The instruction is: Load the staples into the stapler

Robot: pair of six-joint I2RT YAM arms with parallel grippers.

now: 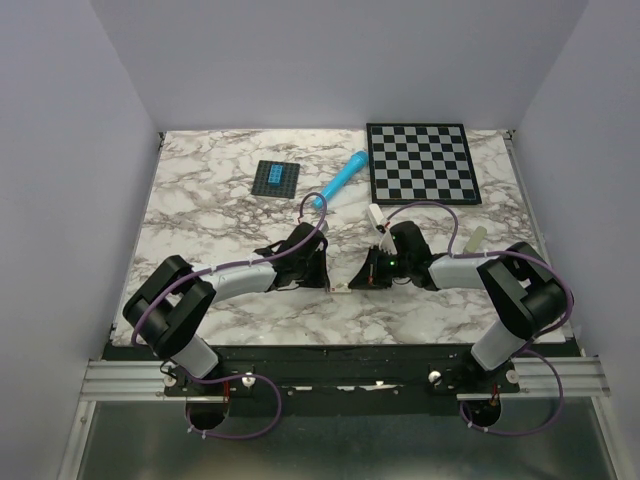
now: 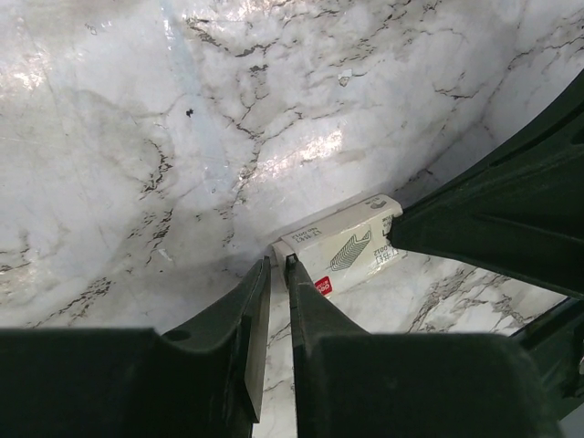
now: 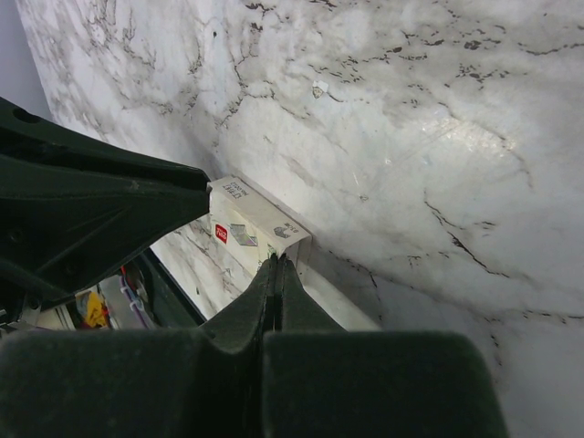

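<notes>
A small white cardboard box (image 1: 340, 286) with a red logo and a staple drawing lies on the marble between my two grippers. The staples themselves do not show. In the left wrist view my left gripper (image 2: 278, 265) has its jaws a narrow slit apart, tips at one end of the box (image 2: 347, 246), with only marble in the gap. My right gripper (image 3: 276, 262) is shut, tips against the other end of the box (image 3: 251, 219); whether it pinches a flap I cannot tell. A cream-white bar that looks like the stapler (image 1: 475, 238) lies behind my right arm.
A checkerboard (image 1: 420, 162) lies at the back right. A bright blue cylinder (image 1: 338, 180) and a dark mat with a blue block (image 1: 275, 178) sit at the back middle. A small white piece (image 1: 377, 217) shows by the right wrist.
</notes>
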